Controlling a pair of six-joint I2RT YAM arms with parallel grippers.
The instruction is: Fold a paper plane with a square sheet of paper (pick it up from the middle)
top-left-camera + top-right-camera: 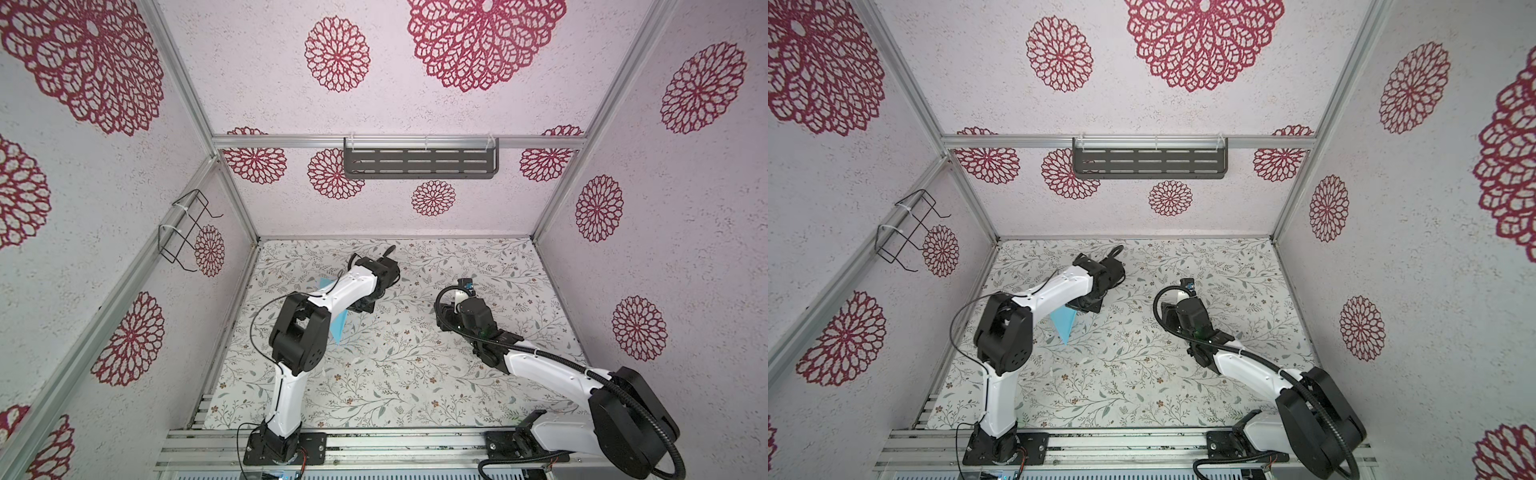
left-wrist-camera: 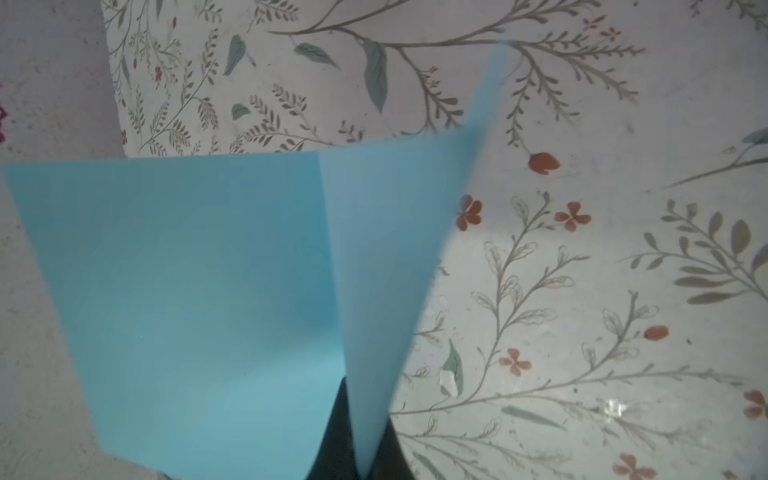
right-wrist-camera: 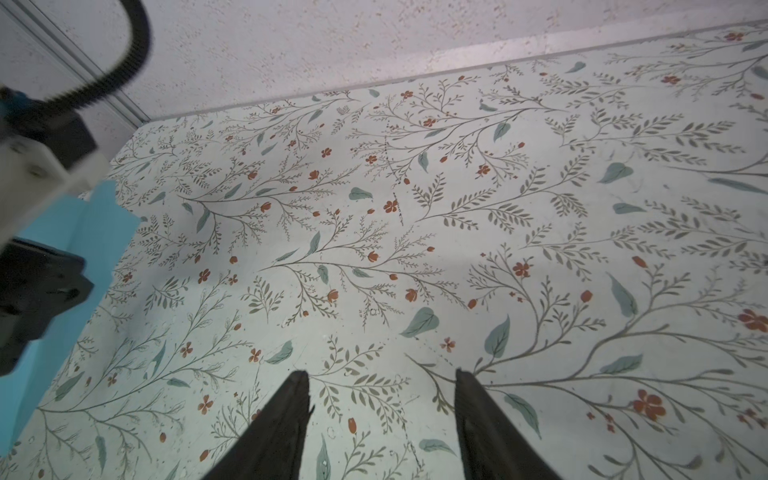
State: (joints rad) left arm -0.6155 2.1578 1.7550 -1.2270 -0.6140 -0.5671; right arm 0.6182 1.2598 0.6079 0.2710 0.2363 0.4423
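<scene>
Left wrist view: paper (image 2: 199, 291) pinched and bent into a V.
Left gripper (image 2: 359, 453) clamps it over the table's (image 3: 498, 208) left side; right gripper (image 3: 382, 380) gapes empty, well right. Hold firm, then press the crease flat.

No writing, label, brand, number or sign can be read in any view. The thin, matte light-blue sheet of paper (image 2: 187, 291) is plain on every face that shows. The white tabletop (image 1: 415, 374) carries only a printed pattern of grey-green leaves and small red flowers. The pale enclosure walls (image 1: 249, 83) carry only dark-red lace-like rosettes.
</scene>
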